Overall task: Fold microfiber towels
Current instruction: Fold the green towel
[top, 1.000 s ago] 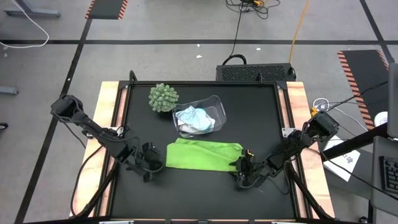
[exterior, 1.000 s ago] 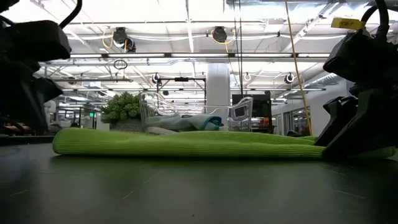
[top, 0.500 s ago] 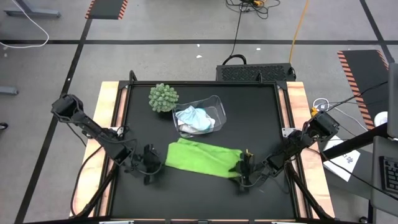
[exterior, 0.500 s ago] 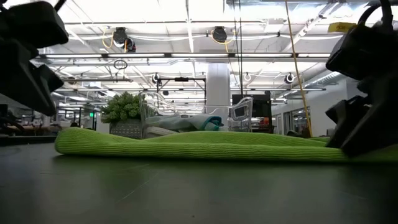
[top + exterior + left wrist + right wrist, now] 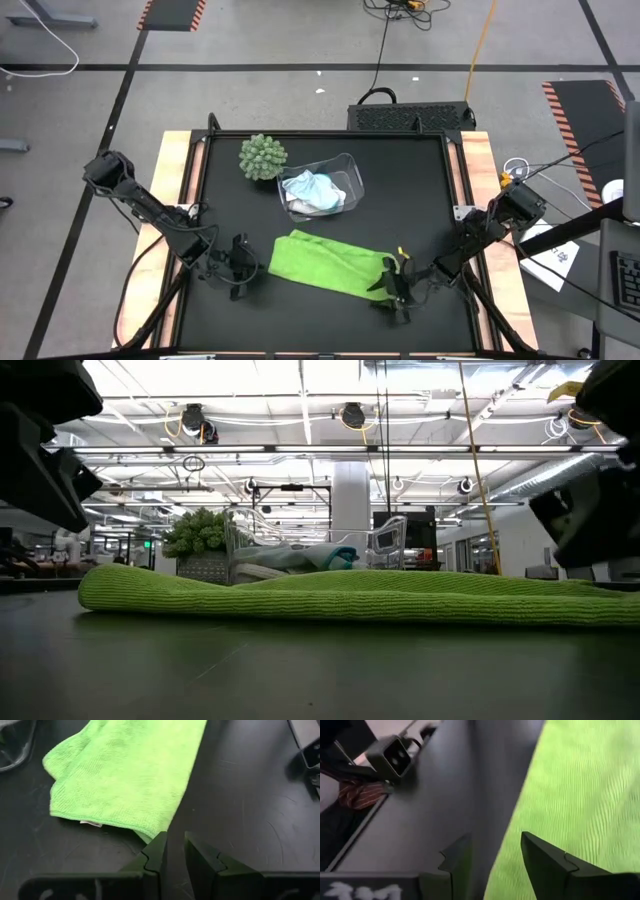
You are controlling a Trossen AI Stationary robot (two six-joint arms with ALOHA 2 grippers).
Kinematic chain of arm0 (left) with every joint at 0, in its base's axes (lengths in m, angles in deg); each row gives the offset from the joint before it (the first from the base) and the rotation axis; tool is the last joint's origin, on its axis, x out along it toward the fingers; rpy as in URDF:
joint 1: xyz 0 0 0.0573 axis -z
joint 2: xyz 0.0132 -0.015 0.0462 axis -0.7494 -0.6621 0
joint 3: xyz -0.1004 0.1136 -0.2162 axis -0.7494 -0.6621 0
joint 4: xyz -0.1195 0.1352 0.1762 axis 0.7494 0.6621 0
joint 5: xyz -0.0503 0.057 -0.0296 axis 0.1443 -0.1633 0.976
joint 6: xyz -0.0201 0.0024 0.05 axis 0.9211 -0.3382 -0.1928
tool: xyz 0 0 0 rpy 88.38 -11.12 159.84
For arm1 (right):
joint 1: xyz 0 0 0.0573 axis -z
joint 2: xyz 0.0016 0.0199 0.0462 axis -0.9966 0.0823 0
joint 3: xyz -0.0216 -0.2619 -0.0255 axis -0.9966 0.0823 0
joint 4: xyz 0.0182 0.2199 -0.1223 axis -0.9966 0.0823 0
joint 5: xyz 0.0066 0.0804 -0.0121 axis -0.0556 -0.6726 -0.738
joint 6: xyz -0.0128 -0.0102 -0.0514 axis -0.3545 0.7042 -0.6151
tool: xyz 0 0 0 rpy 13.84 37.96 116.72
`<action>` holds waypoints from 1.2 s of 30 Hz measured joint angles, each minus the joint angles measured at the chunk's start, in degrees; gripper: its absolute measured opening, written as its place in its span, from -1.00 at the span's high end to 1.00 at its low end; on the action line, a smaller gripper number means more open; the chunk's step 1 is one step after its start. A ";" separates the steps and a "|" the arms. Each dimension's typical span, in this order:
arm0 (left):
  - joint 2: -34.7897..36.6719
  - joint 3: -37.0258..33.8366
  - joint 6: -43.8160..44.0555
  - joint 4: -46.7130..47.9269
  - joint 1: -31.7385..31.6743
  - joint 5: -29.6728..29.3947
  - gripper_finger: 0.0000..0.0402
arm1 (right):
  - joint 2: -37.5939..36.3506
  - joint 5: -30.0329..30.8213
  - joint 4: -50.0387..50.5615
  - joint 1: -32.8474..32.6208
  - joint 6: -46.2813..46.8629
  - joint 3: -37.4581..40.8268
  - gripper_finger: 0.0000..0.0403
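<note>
The lime green towel (image 5: 325,262) lies flat and slanted on the black table, its right end nearer the front edge; it also shows in the low view (image 5: 330,595). My left gripper (image 5: 243,272) hovers just off the towel's near left corner (image 5: 150,836), its fingers a narrow gap apart with nothing between them. My right gripper (image 5: 393,288) hovers over the towel's right end (image 5: 580,785), open, with the towel's edge below the gap. The white and light blue towels (image 5: 312,190) lie crumpled in the clear bin (image 5: 350,170).
A round green spiky plant (image 5: 262,157) stands at the far left of the table, next to the bin. Bare black table lies in front of the towel and to its right. Wooden rails (image 5: 175,200) run along the table's sides.
My right gripper has gone toward the table's near edge, and the towel's right end has slid with it while its left end stayed, so the towel now lies slanted. Both grippers have then risen a little off the table.
</note>
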 joint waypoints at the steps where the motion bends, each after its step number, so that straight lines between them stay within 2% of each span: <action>1: 0.00 0.02 -0.15 -0.11 0.01 0.16 0.68 | 0.00 0.03 -1.12 0.00 -1.45 0.00 0.18; 5: 0.00 0.02 -0.23 -0.15 -0.02 0.17 0.68 | -1.79 1.40 -4.62 0.09 -8.43 -0.02 0.15; 8: 0.00 0.02 -0.88 -0.23 -0.02 -0.33 0.68 | -4.88 7.78 -3.99 0.18 -12.61 -0.09 0.16; 11: 0.00 0.03 -1.24 -0.42 -0.02 -1.04 0.68 | -8.57 13.73 0.88 0.24 -13.60 -0.11 0.17; 14: -0.05 0.04 -1.20 -0.43 0.01 -1.14 0.68 | -12.09 16.22 8.62 0.22 -10.81 -0.13 0.18; 20: -0.42 0.07 -1.84 -0.47 0.01 -1.16 0.68 | -16.53 16.20 29.32 0.68 7.77 -0.13 0.19; 23: -0.42 0.07 -2.82 -0.45 0.01 -1.18 0.68 | -16.46 14.34 36.05 0.63 13.58 -0.13 0.19; 30: -0.39 0.07 -3.37 -0.41 0.01 -2.35 0.68 | -15.10 8.85 39.14 1.07 15.50 -0.13 0.20; 36: -0.39 0.07 -2.86 -0.47 0.01 -2.62 0.68 | -15.12 8.43 43.94 1.03 17.24 -0.13 0.38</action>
